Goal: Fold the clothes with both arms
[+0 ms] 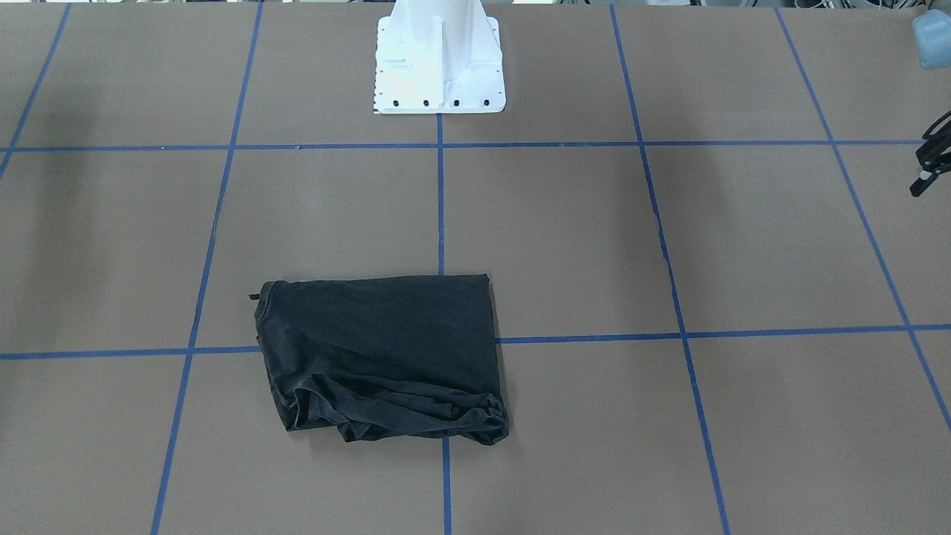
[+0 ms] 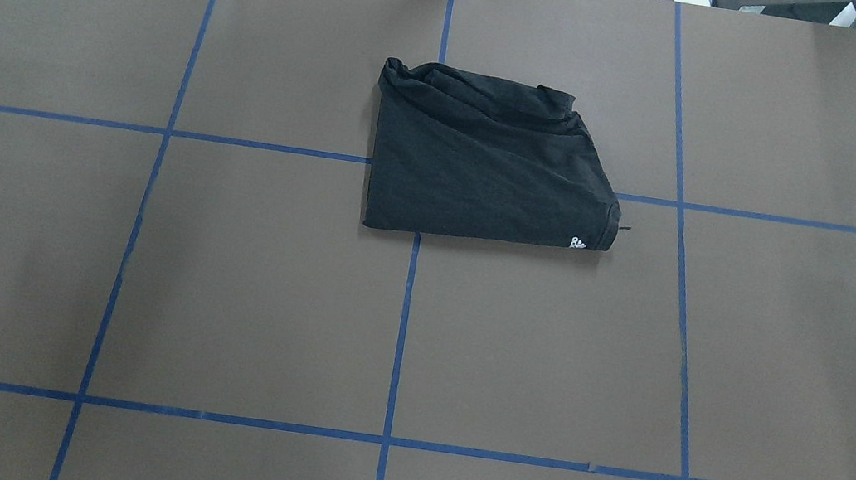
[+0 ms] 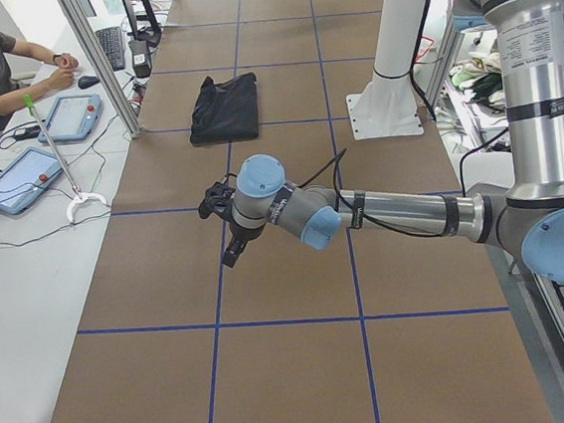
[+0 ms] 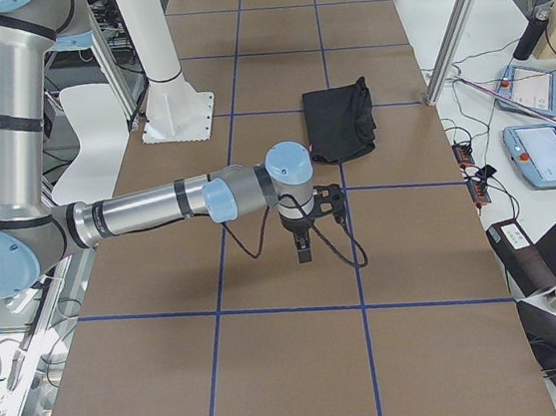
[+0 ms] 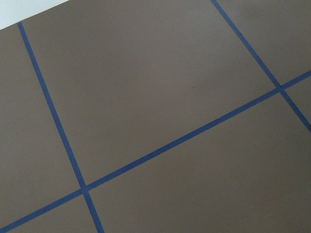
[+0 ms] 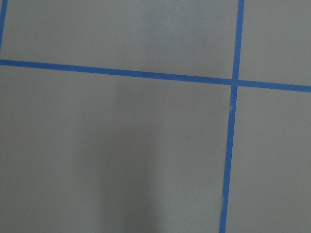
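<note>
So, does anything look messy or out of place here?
The black T-shirt is folded but untidy. Its edge nearest the front-facing camera is bunched and wrinkled rather than flat, and the outline is skewed, not square. Nothing else stands out.

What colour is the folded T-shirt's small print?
White; the print on the T-shirt shows best overhead.

Well beyond the black left gripper [image 3: 230,251] the T-shirt [image 2: 480,164] was black, its print [image 2: 578,243] white; the table [image 3: 297,370] beneath was brown, gridded blue; the left arm [image 3: 402,210] silver-grey, blue-capped.
</note>
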